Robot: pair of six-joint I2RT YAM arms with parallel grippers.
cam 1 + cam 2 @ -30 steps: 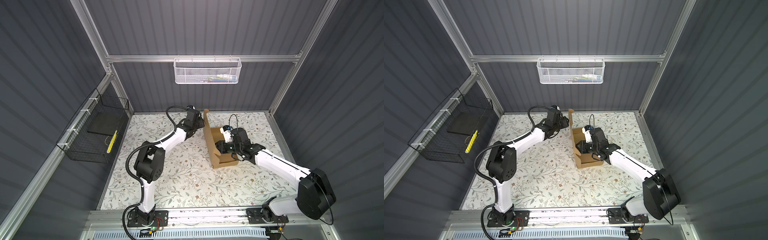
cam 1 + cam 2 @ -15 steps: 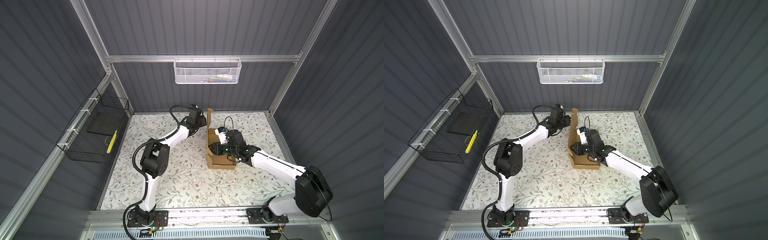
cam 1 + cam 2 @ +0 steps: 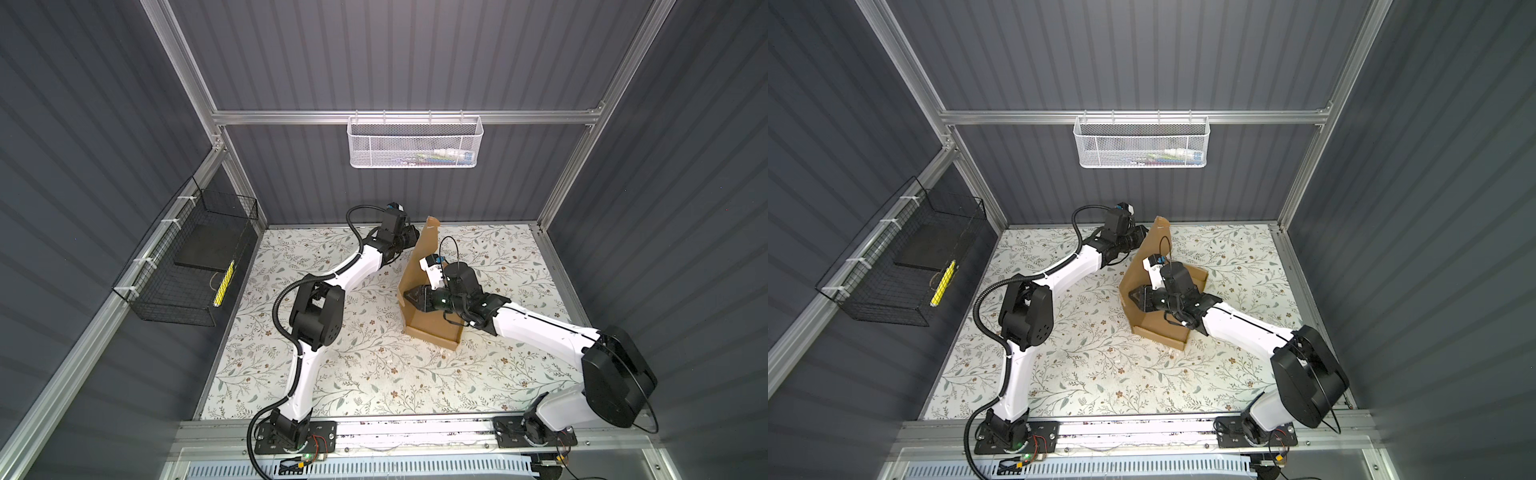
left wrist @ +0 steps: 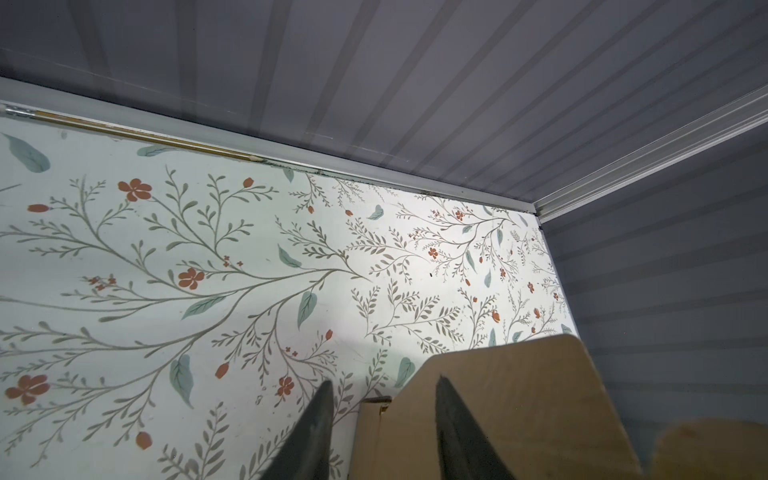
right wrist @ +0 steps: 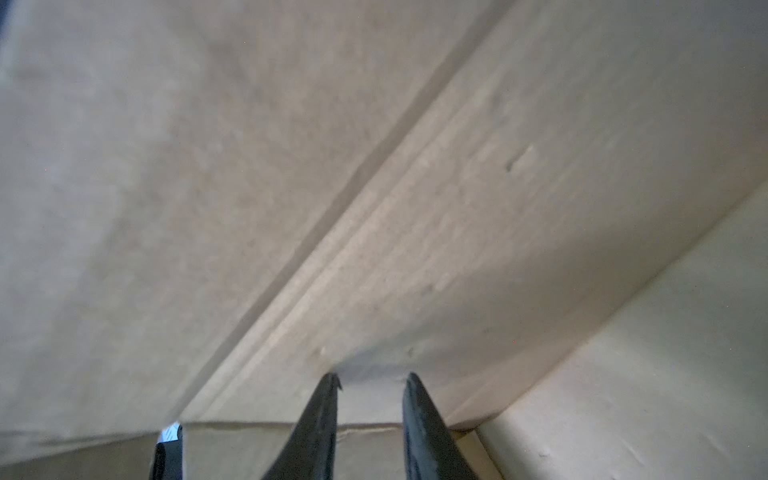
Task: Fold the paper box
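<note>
The paper box [image 3: 432, 328] [image 3: 1158, 324], brown cardboard, lies half-formed mid-table with one tall flap [image 3: 419, 257] [image 3: 1148, 253] standing up. My left gripper [image 3: 415, 239] [image 3: 1144, 232] is at that flap's top far corner. In the left wrist view its jaws [image 4: 384, 380] stand apart, with the edge of the cardboard flap [image 4: 519, 395] between them and not pinched. My right gripper [image 3: 409, 296] [image 3: 1133, 297] reaches inside the box. In the right wrist view it [image 5: 371, 375] is open, both tips against the creased inner panel [image 5: 457, 228], with nothing held.
A white mesh basket [image 3: 415, 141] hangs on the back wall. A black wire basket [image 3: 187, 266] hangs on the left wall. A pencil [image 4: 137, 135] lies along the back edge of the floral table. The back wall is close behind my left gripper.
The box has turned on the table and its tall flap now leans. My right gripper has pushed further left inside it. My left gripper followed the flap's top, its jaws narrowing slightly.
</note>
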